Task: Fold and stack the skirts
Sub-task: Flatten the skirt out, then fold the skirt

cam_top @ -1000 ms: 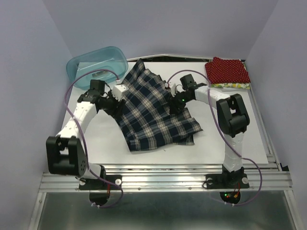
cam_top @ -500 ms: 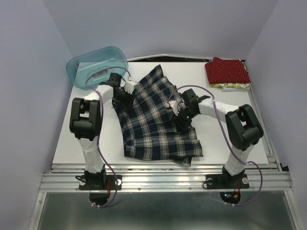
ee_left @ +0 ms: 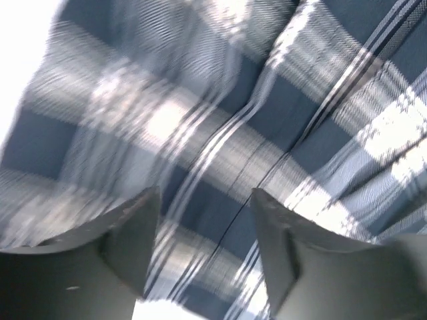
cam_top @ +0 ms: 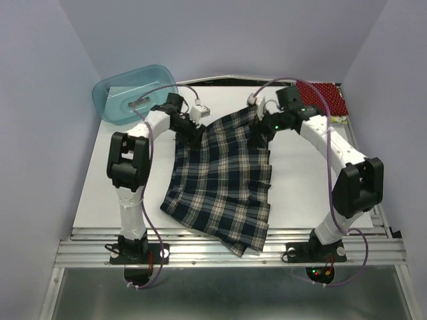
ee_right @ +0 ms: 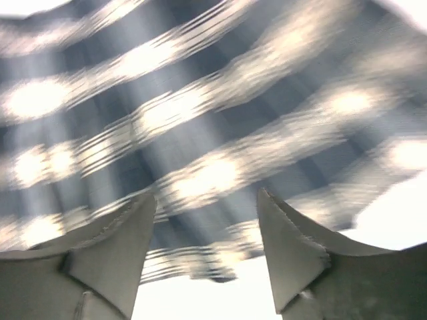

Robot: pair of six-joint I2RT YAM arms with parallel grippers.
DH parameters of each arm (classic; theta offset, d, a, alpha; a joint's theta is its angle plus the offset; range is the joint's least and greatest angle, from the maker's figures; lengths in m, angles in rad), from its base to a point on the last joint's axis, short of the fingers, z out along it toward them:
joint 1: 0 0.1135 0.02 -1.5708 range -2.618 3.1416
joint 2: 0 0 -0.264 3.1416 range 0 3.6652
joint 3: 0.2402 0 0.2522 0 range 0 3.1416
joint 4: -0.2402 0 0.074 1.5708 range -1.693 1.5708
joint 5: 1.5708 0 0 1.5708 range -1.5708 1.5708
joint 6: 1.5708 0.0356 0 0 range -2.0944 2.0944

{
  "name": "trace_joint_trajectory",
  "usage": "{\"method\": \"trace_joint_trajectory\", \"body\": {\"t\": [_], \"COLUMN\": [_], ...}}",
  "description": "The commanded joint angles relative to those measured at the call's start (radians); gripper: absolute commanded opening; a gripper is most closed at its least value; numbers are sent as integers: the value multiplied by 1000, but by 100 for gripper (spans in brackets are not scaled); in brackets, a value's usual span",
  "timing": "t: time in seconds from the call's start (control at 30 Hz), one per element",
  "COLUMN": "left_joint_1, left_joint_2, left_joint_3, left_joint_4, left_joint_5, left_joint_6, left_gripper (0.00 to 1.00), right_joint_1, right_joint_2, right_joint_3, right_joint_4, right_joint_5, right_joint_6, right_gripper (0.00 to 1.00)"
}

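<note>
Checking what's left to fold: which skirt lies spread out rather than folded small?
The navy plaid skirt, spread wide at the centre in front of both arms. The red dotted skirt is a compact pile in the far right corner, partly hidden by the right arm.

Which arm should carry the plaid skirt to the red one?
Probably right: the right gripper is over the plaid skirt, nearest the red skirt; the left gripper is by the tub.

Overhead light: even, diffuse, from above; soft shadows beneath my arms.
Overhead focus: sharp across the plaid skirt (cam_top: 223,180).
Left wrist view: cloth smeared at left, crisper at right; top-left corner blown white; my left fingers (ee_left: 120,240) dim.
Right wrist view: whole cloth blurred, white stripes blooming; lower right overexposed; my right fingers (ee_right: 300,253) sharper.
</note>
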Motion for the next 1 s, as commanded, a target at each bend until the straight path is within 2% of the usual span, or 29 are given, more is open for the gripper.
{"method": "trace_joint_trajectory", "body": {"t": [0.0, 0.13, 0.2, 0.3, 0.5, 0.67, 0.73, 0.8, 0.83, 0.93, 0.97], "left_joint_1": [108, 105, 106, 114, 114, 114, 117, 122, 123, 125, 125], "left_joint_2": [-197, -173, -103, -12, 123, 174, 188, 188, 182, 177, 178], "left_joint_3": [101, 194, 250, 345, 518, 520, 494, 466, 433, 391, 385], "left_joint_4": [-76, -109, -139, -143, -200, -240, -245, -240, -222, -183, -185], "left_joint_5": [52, -11, -34, -34, -40, -48, -51, -64, -77, -120, -126], "left_joint_6": [133, 201, 214, 206, 234, 269, 274, 280, 278, 269, 266], "left_gripper": [74, 78, 79, 80, 82, 82, 83, 83, 83, 83, 81], "right_joint_1": [-99, -99, -99, -99, -99, -90, -81, -72, -72, -72, -72], "right_joint_2": [48, 204, 312, 408, 601, 695, 707, 709, 707, 703, 703], "right_joint_3": [175, 338, 434, 512, 619, 687, 685, 662, 629, 592, 592], "right_joint_4": [154, 209, 247, 325, 428, 375, 335, 320, 339, 352, 352], "right_joint_5": [121, 157, 171, 160, 88, 67, 71, 79, 91, 114, 119], "right_joint_6": [-45, -91, -107, -119, -249, -348, -401, -432, -444, -452, -450], "right_gripper": [72, 80, 91, 100, 100, 100, 97, 89, 80, 68, 60]}}
